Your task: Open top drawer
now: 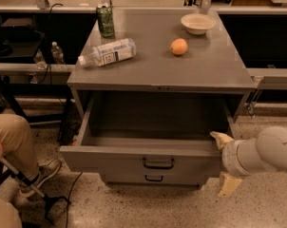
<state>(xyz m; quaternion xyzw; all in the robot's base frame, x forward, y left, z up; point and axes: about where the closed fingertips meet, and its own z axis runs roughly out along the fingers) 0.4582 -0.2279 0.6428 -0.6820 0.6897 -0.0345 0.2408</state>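
Observation:
The top drawer (110,158) of the grey cabinet stands pulled out toward me, and its deep grey tray (153,122) shows nothing inside. Its black loop handle (158,163) sits at the centre of the front panel. My gripper (224,161) is at the drawer's right front corner, at the end of the white arm coming in from the right. It is open: one tan fingertip (219,138) rests by the top edge of the drawer's right end, the other (227,184) hangs lower, beside the cabinet's base. It holds nothing.
On the cabinet top (215,70) are a green can (105,20), a lying water bottle (108,52), an orange (179,46) and a white bowl (197,23). A lower drawer handle (154,178) shows beneath. A seated person's leg (15,137) and shoe are at the left.

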